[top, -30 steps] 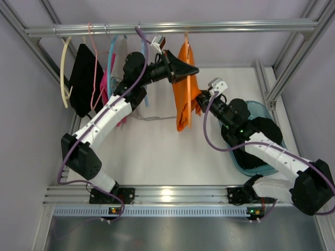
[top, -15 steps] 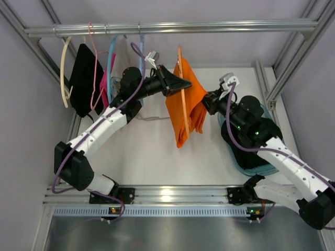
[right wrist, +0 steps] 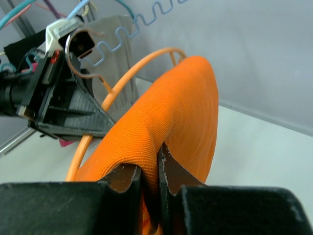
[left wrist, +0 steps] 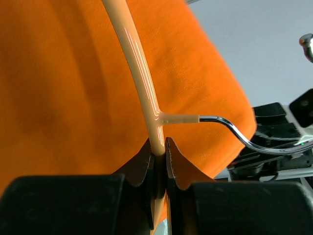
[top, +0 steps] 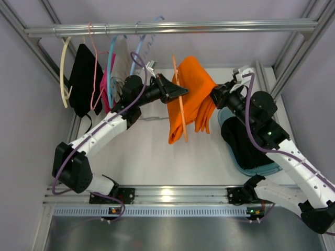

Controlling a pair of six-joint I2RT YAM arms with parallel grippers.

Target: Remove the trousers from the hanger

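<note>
Top external first: got the bright orange cloth trousers [top: 192,86] draped over a thin peach plastic hanger [top: 181,116], up above the far middle of the worktop [top: 146,154]. Left wrist cam: seeing the left gripper [left wrist: 159,147] pinched tight on the hanger's bar, right below the metal hook [left wrist: 234,129]. Got the right gripper [right wrist: 157,152] clamped on a fold of the orange cloth from the right-edge side. Also spotting black cloth trousers [top: 84,78] hanging toward the far left corner.

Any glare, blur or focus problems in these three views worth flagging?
Top external: even light, sharp, one bright glare patch on the front rail. Left wrist: a specular streak runs along the hanger; the left claw is dark and slightly soft. Right wrist: the orange trousers show crisp weave, while the right claw is underexposed.
</note>
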